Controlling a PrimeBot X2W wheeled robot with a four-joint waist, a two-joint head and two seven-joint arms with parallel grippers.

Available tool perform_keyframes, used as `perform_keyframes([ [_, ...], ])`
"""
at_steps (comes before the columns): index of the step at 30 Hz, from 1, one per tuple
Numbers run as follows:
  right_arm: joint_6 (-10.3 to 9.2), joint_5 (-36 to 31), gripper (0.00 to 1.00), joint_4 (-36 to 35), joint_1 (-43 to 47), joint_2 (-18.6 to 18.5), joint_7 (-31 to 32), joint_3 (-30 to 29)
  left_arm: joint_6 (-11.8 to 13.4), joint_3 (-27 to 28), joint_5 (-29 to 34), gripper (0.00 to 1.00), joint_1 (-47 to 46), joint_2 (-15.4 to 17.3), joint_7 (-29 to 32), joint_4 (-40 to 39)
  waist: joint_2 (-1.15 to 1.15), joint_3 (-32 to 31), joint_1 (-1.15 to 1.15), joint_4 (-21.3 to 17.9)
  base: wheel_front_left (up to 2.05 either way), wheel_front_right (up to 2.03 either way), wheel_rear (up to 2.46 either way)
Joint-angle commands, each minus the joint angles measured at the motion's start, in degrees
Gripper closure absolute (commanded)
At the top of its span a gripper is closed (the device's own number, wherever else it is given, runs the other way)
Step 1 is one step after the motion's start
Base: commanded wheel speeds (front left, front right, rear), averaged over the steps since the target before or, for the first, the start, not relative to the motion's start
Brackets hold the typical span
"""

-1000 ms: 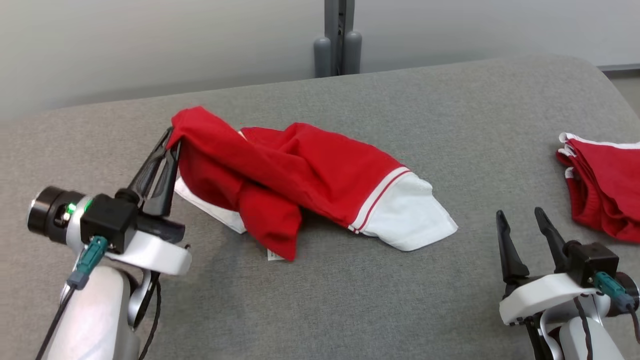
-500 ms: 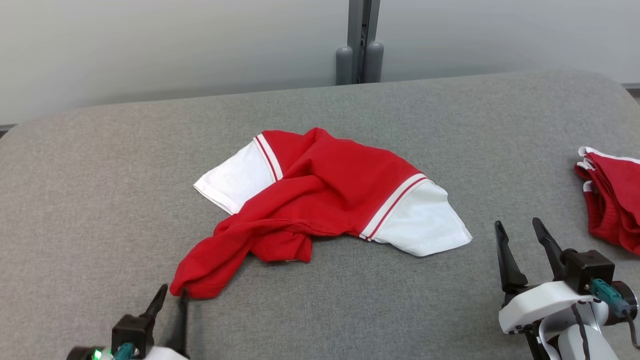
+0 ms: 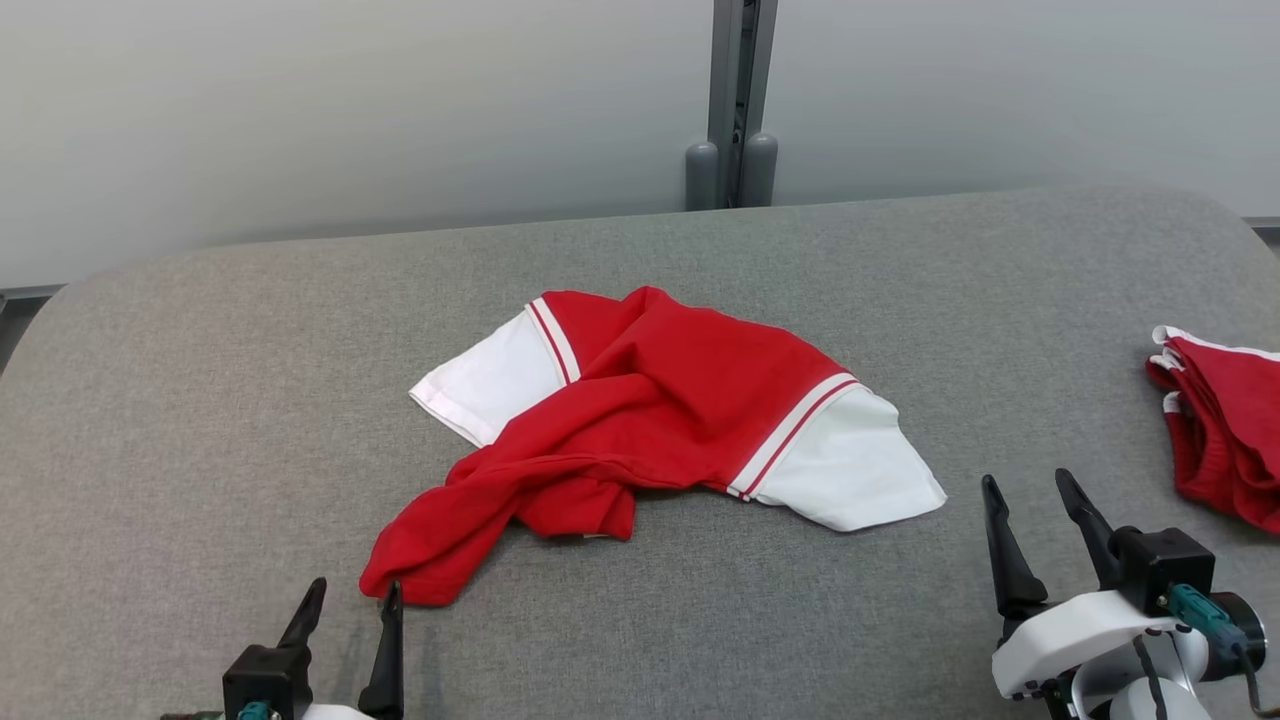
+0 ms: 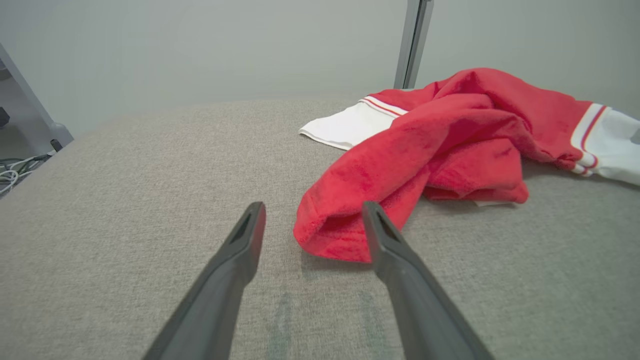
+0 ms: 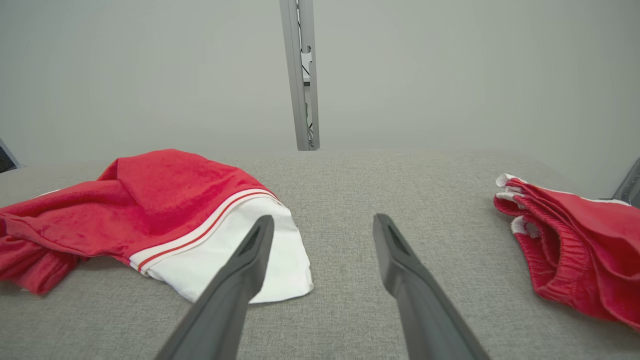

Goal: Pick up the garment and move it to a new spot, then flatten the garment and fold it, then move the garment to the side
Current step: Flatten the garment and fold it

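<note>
Red corner of the garment (image 3: 660, 400) just ahead of left gripper (image 3: 356, 587)

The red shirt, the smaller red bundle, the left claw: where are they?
Red shirt (image 3: 690, 390), head view, on its red middle.
Red bundle (image 3: 1225, 430), head view, on its red cloth.
Left gripper (image 3: 355, 588), head view, midway between its fingertips.

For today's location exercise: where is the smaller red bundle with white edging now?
In the head view the red bundle lies on the grey surface at the far right, beyond the right claw, apart from the garment.
</note>
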Motion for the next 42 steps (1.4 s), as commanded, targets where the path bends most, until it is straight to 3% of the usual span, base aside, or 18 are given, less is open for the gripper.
perform_keyframes([
  [1, -0.01, 0.2, 0.0, 0.4, 0.3, -0.3, 0.0, 0.0, -0.1, 0.2, 0.0, 0.0, -0.3, 0.2, -0.1, -0.6, 0.0, 0.4, 0.0, 0.2, 0.0, 0.0, 0.0],
  [10, -0.01, -2.6, 0.0, 5.3, -4.8, -0.3, 0.0, -0.2, -1.3, -1.8, -0.5, 0.0, -4.4, -0.2, -0.1, -4.6, 0.0, 6.6, 0.0, 3.9, 0.0, 0.0, 0.0],
  [20, -0.01, -7.4, 0.0, 14.8, -10.4, -0.3, 0.0, -4.7, -0.3, -4.6, -2.6, 0.0, -6.9, -0.2, -0.1, -7.9, 0.0, 10.8, 0.0, 7.8, 0.0, 0.0, 0.0],
  [21, -0.01, -7.8, 0.24, 16.0, -10.7, -0.3, 0.0, -4.8, -0.2, -4.5, -2.6, 0.0, -7.1, -0.2, -0.1, -8.2, 0.0, 10.9, 0.0, 7.9, 0.0, 0.0, 0.0],
  [23, -0.01, -8.5, 1.0, 18.2, -11.0, -0.3, 0.1, -5.2, -0.2, -4.3, -2.6, 0.0, -7.2, -0.2, -0.1, -8.4, 0.0, 11.1, 0.0, 7.8, 0.0, 0.0, 0.0],
  [30, -0.03, -8.1, 1.0, 16.9, -10.9, -0.5, 0.1, -8.3, -0.4, -4.2, -3.0, 0.0, -7.1, -0.2, -0.1, -9.0, 0.0, 10.5, 0.0, 6.1, 0.0, 0.0, 0.0],
  [41, -0.01, -9.6, 1.0, 11.4, -1.8, -2.3, 0.0, -15.5, -0.3, -4.6, -3.3, 0.0, -3.9, -0.2, -0.1, -7.4, 0.0, 5.0, 0.0, 2.4, 0.0, 0.0, 0.0],
  [42, -0.01, -9.6, 0.75, 11.3, -1.4, -2.1, 0.0, -15.7, -0.4, -4.8, -3.5, 0.0, -3.6, -0.2, -0.1, -7.2, 0.0, 4.7, 0.0, 2.2, 0.0, 0.0, 0.0],
])
